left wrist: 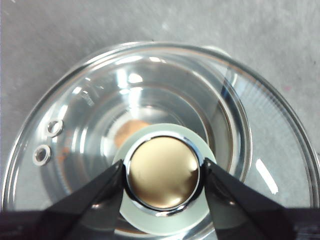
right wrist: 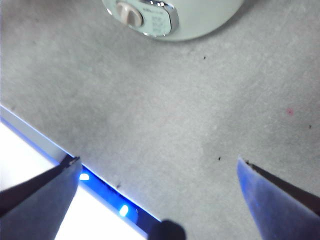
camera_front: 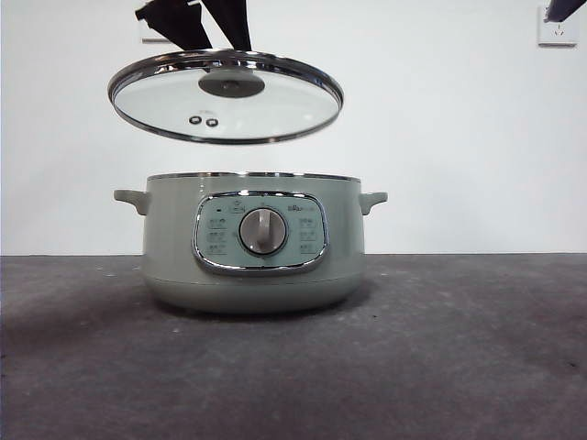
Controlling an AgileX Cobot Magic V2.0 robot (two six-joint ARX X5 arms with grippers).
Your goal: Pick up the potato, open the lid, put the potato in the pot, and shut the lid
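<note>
Front view: dark grey table (camera_front: 477, 367), white wall (camera_front: 459, 128).

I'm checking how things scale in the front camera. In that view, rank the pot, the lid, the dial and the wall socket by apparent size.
1. pot
2. lid, nearly as wide as the pot but tilted, held up by the left gripper
3. dial
4. wall socket, slightly smaller than the dial

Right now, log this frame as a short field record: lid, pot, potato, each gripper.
lid: held in the air above the pot, tilted, clear of the rim
pot: open, on the table, dial facing the front camera
potato: orange patch seen through the glass, inside the pot
left gripper: shut on the lid's knob
right gripper: open, empty, over bare table
</note>
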